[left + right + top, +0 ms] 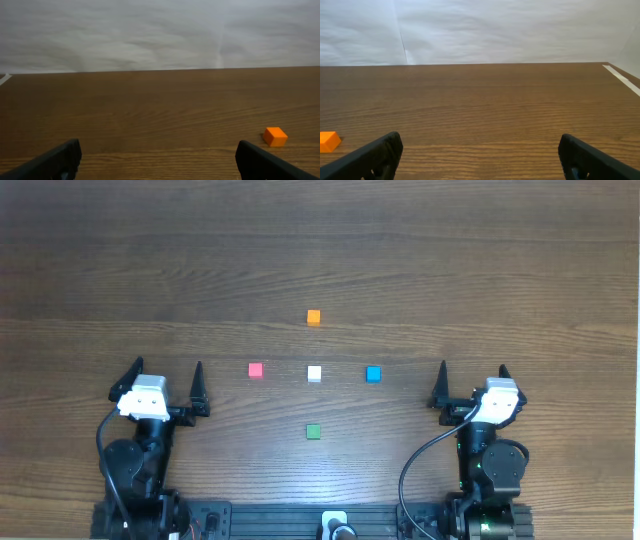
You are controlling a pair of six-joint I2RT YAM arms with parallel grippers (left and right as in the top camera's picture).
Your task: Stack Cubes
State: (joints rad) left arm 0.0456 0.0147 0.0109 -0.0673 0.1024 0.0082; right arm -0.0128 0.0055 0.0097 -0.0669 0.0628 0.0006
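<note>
Five small cubes lie apart on the wooden table in the top view: an orange cube [314,317] farthest from the arms, a pink cube [256,370], a white cube [315,374] and a blue cube [373,374] in a row, and a green cube [313,432] nearest the arms. My left gripper [166,379] is open, left of the pink cube, with nothing between its fingers. My right gripper [472,381] is open, right of the blue cube, also empty. The orange cube [275,136] appears in the left wrist view, and the orange cube [328,141] sits at the edge of the right wrist view.
A white wall [160,35] rises behind the table's far edge. A strip of white tape [622,78] lies on the table at the far right.
</note>
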